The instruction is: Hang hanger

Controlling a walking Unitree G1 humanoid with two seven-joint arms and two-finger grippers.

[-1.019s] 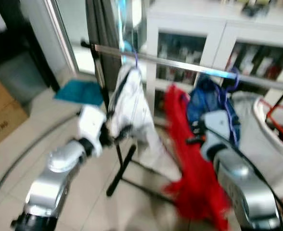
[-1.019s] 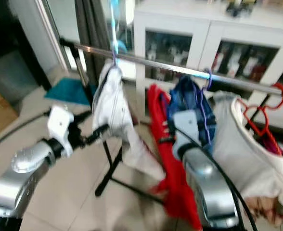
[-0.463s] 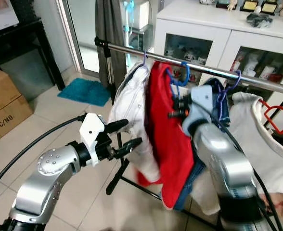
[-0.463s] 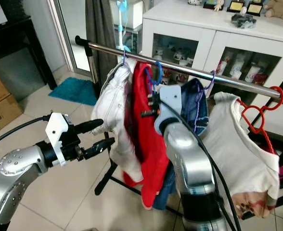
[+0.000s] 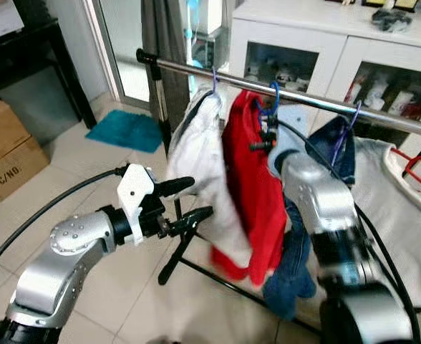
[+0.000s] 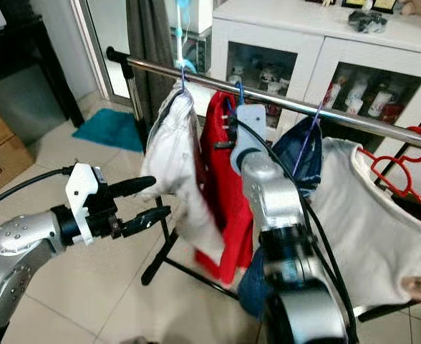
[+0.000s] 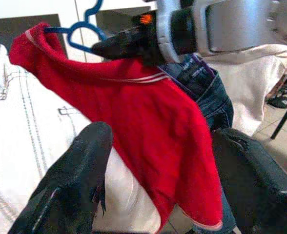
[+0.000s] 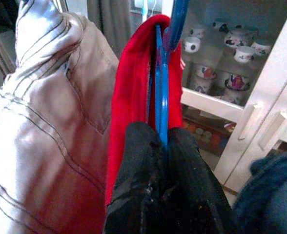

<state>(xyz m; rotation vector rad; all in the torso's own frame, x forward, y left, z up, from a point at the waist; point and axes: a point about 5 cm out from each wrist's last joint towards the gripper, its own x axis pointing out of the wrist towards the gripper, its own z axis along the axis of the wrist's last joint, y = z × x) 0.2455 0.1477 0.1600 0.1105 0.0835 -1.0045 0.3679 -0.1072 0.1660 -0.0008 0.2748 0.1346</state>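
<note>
A blue hanger [image 5: 273,98] carries a red garment [image 5: 250,186], and its hook sits at the silver rail [image 5: 189,69]. My right gripper [image 5: 263,137] is shut on the hanger just under the hook, seen close in the right wrist view as blue hanger [image 8: 162,97] between the black fingers [image 8: 138,161]. My left gripper [image 5: 202,196] is open, lower left, in front of a white garment [image 5: 203,165] that hangs beside the red one. In the left wrist view the red garment [image 7: 148,117] lies ahead of the open left gripper [image 7: 161,141].
Blue jeans [image 5: 296,265] and a cream shirt [image 6: 368,229] on a red hanger [image 6: 404,165] hang further right on the rail. A white glass-door cabinet [image 5: 339,43] stands behind. The rack's black foot [image 5: 175,251], a cardboard box [image 5: 6,154] and a teal mat [image 5: 128,131] are on the tiled floor.
The right arm raised the red garment from just under the rail up to it, and the hanger's hook now rests at the rail. The left gripper has stayed open but moved a little and turned.
</note>
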